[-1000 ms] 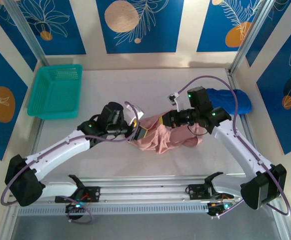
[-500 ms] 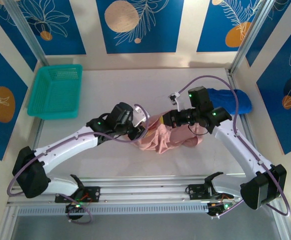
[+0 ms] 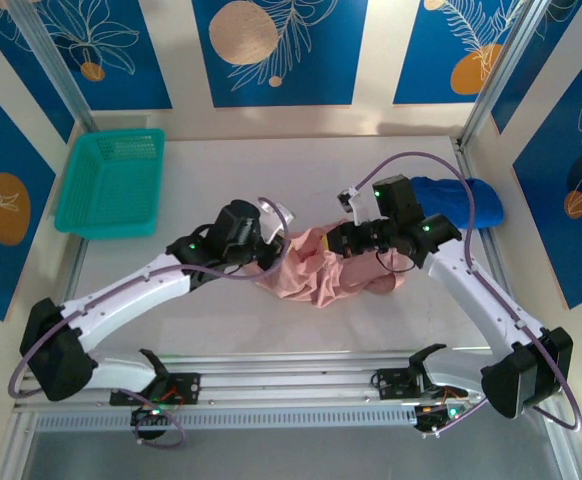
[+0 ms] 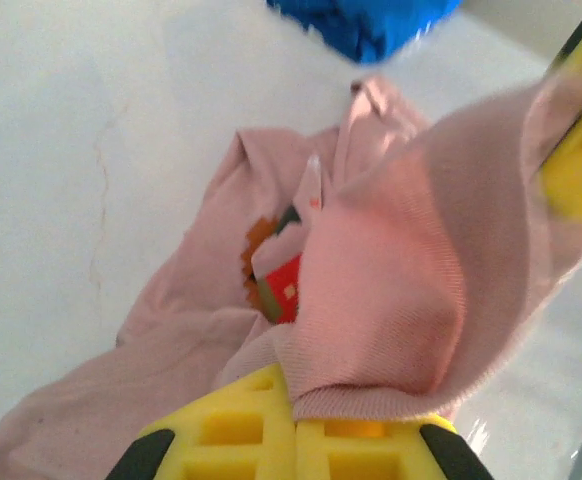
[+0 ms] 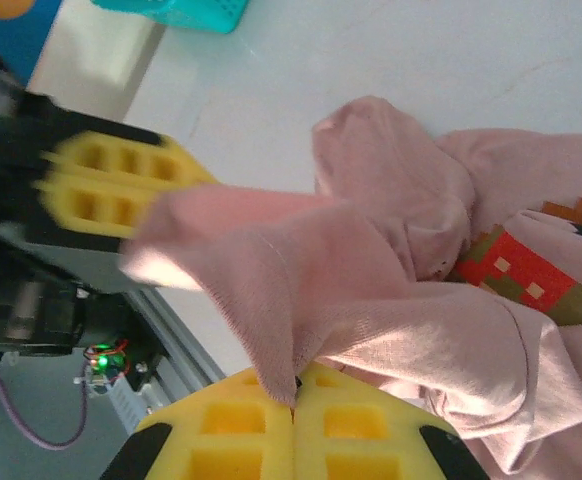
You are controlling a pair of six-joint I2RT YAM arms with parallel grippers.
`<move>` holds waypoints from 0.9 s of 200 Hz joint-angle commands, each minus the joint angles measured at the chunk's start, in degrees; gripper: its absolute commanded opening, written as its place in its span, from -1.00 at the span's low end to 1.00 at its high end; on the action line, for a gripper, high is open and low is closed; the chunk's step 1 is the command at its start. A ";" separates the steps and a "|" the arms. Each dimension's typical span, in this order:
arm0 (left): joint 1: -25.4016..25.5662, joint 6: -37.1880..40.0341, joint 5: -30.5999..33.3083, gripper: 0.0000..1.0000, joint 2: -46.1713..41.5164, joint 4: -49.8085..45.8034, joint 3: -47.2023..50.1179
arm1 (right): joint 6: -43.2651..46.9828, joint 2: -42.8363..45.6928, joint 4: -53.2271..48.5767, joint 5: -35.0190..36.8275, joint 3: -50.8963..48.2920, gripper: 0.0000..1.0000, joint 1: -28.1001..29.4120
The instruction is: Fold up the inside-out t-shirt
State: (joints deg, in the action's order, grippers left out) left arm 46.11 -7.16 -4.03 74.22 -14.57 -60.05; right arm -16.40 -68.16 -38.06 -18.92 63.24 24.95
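The inside-out t-shirt [image 3: 316,278] lies crumpled, salmon pink, in the middle of the white table. A red and orange print [image 4: 276,285] shows inside its folds. My left gripper [image 3: 277,246] is at the shirt's left edge, and in the left wrist view its yellow pads [image 4: 296,420] are shut on a hem fold. My right gripper [image 3: 335,240] is at the shirt's upper right, shut [image 5: 294,400] on another fold of the edge. A band of cloth [image 5: 261,225] stretches between the two, lifted off the table. The left gripper's pads [image 5: 106,180] appear in the right wrist view.
A teal basket [image 3: 111,182] stands at the back left. A royal-blue garment [image 3: 468,202] lies bunched at the back right, behind the right arm. A metal rail [image 3: 291,385] runs along the near edge between the arm bases.
The left gripper has gone from open to shut on the shirt's edge, moving slightly toward the back of the table. The right gripper has kept its hold and stayed almost in place.
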 commanded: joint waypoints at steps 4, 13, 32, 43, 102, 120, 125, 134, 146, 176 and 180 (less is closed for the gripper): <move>-1.11 -7.59 -1.10 -1.00 -3.92 3.46 0.20 | 0.28 -1.29 0.15 2.20 -0.66 -0.93 0.54; -1.11 -8.52 -0.83 -1.00 -4.15 3.23 0.20 | -0.31 -1.68 1.44 1.47 -1.44 -0.91 0.54; -1.10 -10.19 -0.12 -1.00 -3.67 2.46 -0.28 | -1.40 -2.52 4.08 1.00 -3.00 -0.85 0.45; -1.11 -11.04 0.20 -1.00 -3.34 2.14 -0.58 | -1.85 -2.91 5.61 1.25 -3.92 -0.83 0.10; -1.20 -14.46 1.55 -1.00 -1.11 -1.12 -3.20 | -2.67 -1.91 12.51 0.16 -9.27 -0.65 -0.77; -1.20 -14.97 2.34 -1.00 -0.57 -2.16 -3.79 | -2.63 -0.05 15.00 -1.30 -11.60 -0.57 -0.78; -1.20 -15.03 2.49 -1.00 -0.41 -2.42 -3.91 | -2.51 0.48 15.56 -1.66 -12.23 -0.54 -0.70; -1.29 -15.25 2.71 -1.00 -0.22 -2.78 -4.10 | -2.34 1.33 16.67 -2.03 -13.24 -0.49 -0.56; -1.29 -15.49 2.63 -1.00 -0.04 -2.93 -4.28 | -1.92 2.33 17.88 -1.91 -14.55 -0.41 -0.28; -1.46 -15.69 2.50 -1.00 -0.01 -3.15 -4.41 | -0.70 4.64 21.17 -1.14 -17.74 -0.26 1.09; -1.46 -15.69 2.45 -1.00 -0.01 -3.12 -4.49 | -0.52 4.91 21.69 -0.93 -18.18 -0.23 1.42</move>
State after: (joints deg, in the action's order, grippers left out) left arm 45.32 -21.89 -2.63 74.06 -16.32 -62.59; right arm -18.33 -65.71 -21.17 -19.03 47.68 24.84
